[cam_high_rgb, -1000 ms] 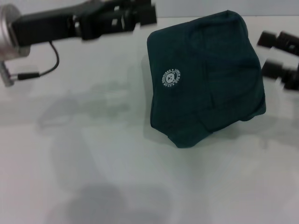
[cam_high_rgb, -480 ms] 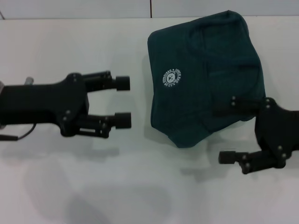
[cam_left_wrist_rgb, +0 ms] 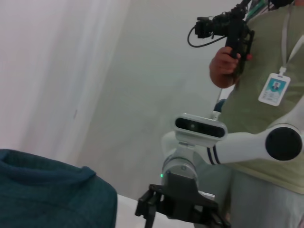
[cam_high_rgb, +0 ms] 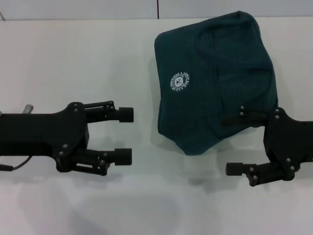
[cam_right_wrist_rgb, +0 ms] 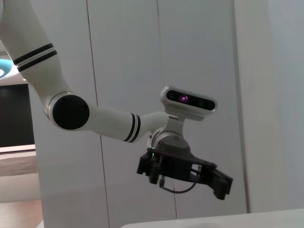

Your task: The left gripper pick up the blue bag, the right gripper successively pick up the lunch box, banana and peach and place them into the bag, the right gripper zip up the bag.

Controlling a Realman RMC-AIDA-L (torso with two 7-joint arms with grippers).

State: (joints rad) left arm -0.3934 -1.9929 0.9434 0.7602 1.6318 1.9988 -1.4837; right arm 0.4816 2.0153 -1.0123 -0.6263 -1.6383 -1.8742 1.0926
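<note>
The blue bag (cam_high_rgb: 215,83) lies on the white table (cam_high_rgb: 98,58), back right of centre, with its white bear logo (cam_high_rgb: 179,82) facing up. It looks closed. My left gripper (cam_high_rgb: 124,135) is open and empty to the left of the bag, fingers pointing toward it, a gap apart. My right gripper (cam_high_rgb: 231,144) is open at the bag's near right corner, its upper finger over the fabric. The bag's edge also shows in the left wrist view (cam_left_wrist_rgb: 47,194). The lunch box, banana and peach are out of view.
The left wrist view shows the right arm's gripper (cam_left_wrist_rgb: 180,204) across the table and a person (cam_left_wrist_rgb: 256,95) holding a camera behind it. The right wrist view shows the left arm's gripper (cam_right_wrist_rgb: 185,173) before a white wall.
Both arms swung from the table's far side toward its near edge. The left gripper now sits lower left of the bag; the right gripper dropped slightly beside the bag's near corner. The bag stayed put.
</note>
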